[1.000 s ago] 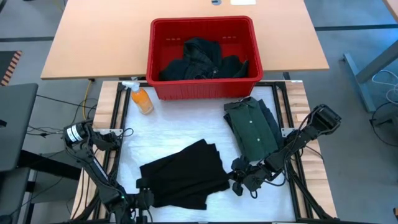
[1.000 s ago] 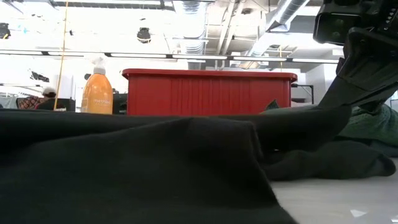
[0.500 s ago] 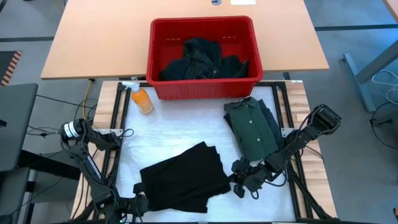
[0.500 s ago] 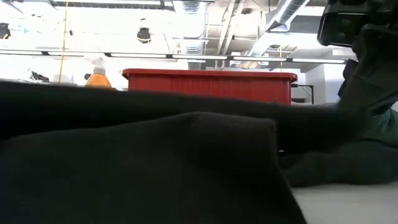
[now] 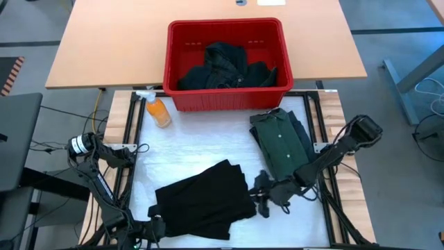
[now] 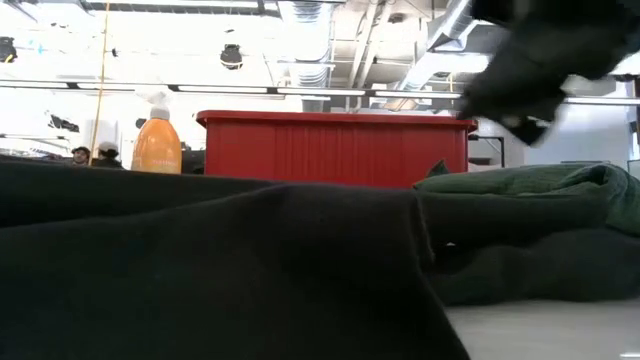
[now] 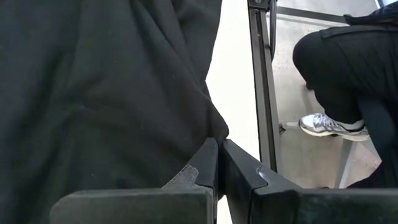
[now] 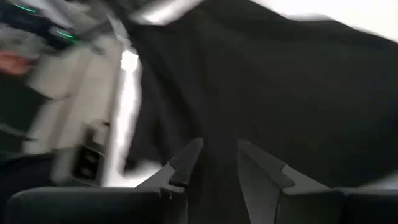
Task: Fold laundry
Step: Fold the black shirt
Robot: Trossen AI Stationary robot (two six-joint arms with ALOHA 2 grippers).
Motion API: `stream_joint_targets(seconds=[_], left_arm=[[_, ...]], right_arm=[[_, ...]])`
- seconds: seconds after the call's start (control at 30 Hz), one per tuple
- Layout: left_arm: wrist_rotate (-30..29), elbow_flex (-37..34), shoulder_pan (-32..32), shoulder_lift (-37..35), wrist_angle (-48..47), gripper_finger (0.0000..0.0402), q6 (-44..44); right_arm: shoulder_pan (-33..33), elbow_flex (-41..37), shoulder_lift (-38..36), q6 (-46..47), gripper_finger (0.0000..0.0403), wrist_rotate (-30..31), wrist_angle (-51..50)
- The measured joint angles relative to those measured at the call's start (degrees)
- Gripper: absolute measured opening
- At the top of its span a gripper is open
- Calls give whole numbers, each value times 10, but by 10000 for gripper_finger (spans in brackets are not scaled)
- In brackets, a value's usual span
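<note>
The soft black cloth garment (image 5: 205,201) lies slanted between both arms. The left gripper (image 7: 217,167) pinches its near corner; the right gripper (image 5: 263,198), fingers apart, sits beside its other edge.

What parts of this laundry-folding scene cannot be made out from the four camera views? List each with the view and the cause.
- Low view: most of the table, blocked by the black folded cloth garment filling the foreground.
- Low view: the right gripper, a dark motion blur, partly cut off by the top edge.
- Right wrist view: everything beyond the fingers, smeared by motion.
- High view: the dark clothes in the red plastic basket, heaped together so separate pieces cannot be counted.
</note>
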Motion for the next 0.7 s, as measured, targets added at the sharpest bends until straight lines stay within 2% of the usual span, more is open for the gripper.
stream_joint_targets(seconds=[0.1, 0.23, 0.47, 0.57, 0.7], left_arm=[[1, 0, 4, 0, -1, 0, 0], [1, 0, 9, 0, -2, 0, 0], [17, -1, 11, 0, -4, 0, -10], [21, -1, 11, 0, -19, 0, -18], [41, -1, 11, 0, -86, 0, -72]], right_arm=[[-19, 3, 68, -74, 123, -47, 158], [-37, 41, 155, -137, 116, -57, 235], [-59, 117, 262, -197, 93, -101, 221], [-72, 137, 279, -199, 79, -105, 189], [-92, 146, 280, -194, 64, -103, 138]])
